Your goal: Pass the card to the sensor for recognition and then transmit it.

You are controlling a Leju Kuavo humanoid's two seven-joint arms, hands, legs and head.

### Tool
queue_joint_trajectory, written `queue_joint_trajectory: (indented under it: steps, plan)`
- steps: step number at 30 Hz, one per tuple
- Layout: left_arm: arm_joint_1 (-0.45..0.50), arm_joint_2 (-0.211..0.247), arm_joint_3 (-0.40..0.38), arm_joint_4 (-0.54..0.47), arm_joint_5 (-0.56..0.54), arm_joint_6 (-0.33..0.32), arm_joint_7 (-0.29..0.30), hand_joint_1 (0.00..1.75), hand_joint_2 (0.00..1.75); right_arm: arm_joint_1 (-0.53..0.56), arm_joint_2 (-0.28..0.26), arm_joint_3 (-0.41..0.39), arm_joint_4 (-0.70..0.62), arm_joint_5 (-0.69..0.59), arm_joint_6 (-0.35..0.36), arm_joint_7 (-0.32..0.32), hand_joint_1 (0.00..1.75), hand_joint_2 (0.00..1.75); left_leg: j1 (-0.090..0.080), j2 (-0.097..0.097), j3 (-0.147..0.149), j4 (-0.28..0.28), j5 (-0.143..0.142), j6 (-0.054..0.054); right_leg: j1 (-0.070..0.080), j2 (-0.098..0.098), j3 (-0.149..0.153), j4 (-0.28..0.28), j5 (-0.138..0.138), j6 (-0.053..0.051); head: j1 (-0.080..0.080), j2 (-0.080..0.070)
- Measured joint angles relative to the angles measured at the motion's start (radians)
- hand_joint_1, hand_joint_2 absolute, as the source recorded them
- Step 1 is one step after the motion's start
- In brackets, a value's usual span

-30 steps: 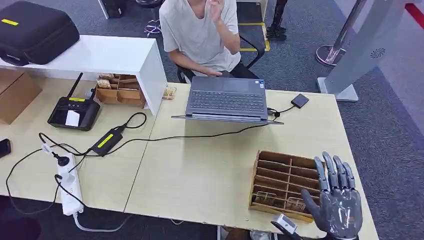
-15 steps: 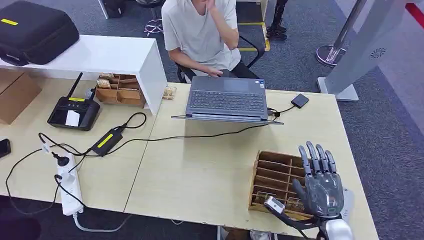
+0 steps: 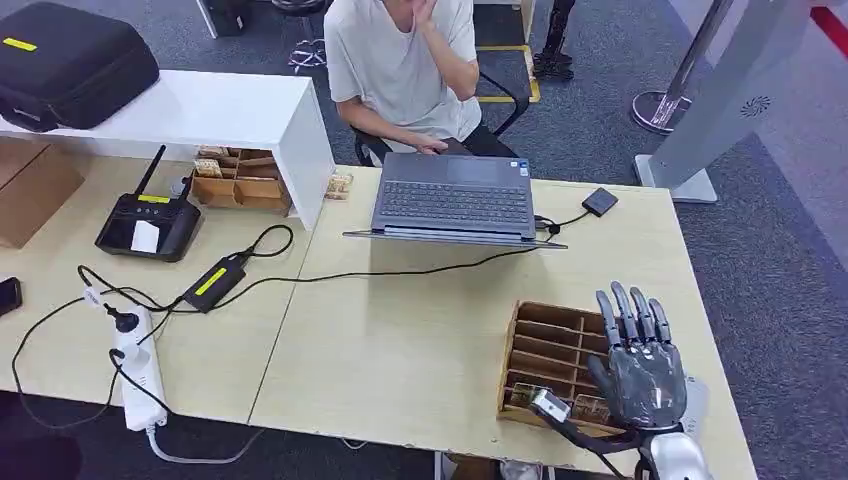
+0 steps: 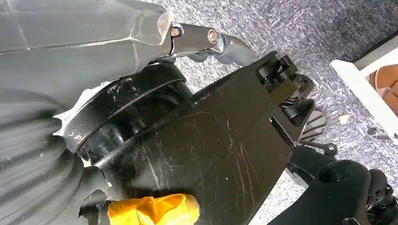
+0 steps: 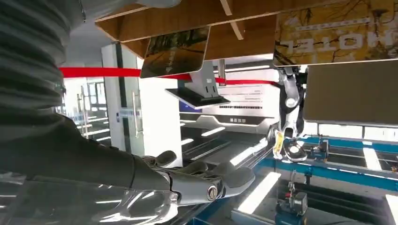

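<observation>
Since a second ago the right robot hand point(image 3: 640, 365) has come forward and left, now over the right end of the wooden card rack point(image 3: 556, 352) — fingers spread and straight, holding nothing. Cards point(image 3: 528, 395) sit in the rack's near slots on the worktop point(image 3: 420, 330). Black sensor point(image 3: 599, 201) lies beyond, beside the laptop point(image 3: 452, 197). Left robot hand point(image 4: 117, 108) — cannot tell its state.

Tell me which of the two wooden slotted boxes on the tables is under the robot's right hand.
The wooden box at the table's near right edge, under the open right hand. The other box sits under the white shelf.
</observation>
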Motion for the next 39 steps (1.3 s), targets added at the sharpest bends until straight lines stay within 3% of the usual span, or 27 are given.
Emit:
queue_joint_trajectory:
  steps: [19, 39]
  plan:
    - [0.0, 0.0, 0.0, 0.0, 0.02, 0.0, 0.0, 0.0, 1.75, 0.089, -0.114, -0.047, -0.148, 0.032, 0.0, 0.042, 0.0, 1.75, 0.0, 0.001, 0.0, 0.0, 0.0, 0.0, 0.0, 0.0, 0.0, 0.0, 0.0, 0.0, 0.0, 0.0]
    - [-0.002, 0.0, 0.0, 0.0, 0.018, 0.001, 0.006, 0.0, 1.75, 0.105, -0.122, -0.038, -0.164, 0.058, 0.005, 0.036, 0.0, 1.75, 0.0, 0.001, 0.0, 0.0, 0.0, 0.0, 0.0, 0.001, 0.0, 0.0, 0.0, 0.0, 0.0, 0.0]
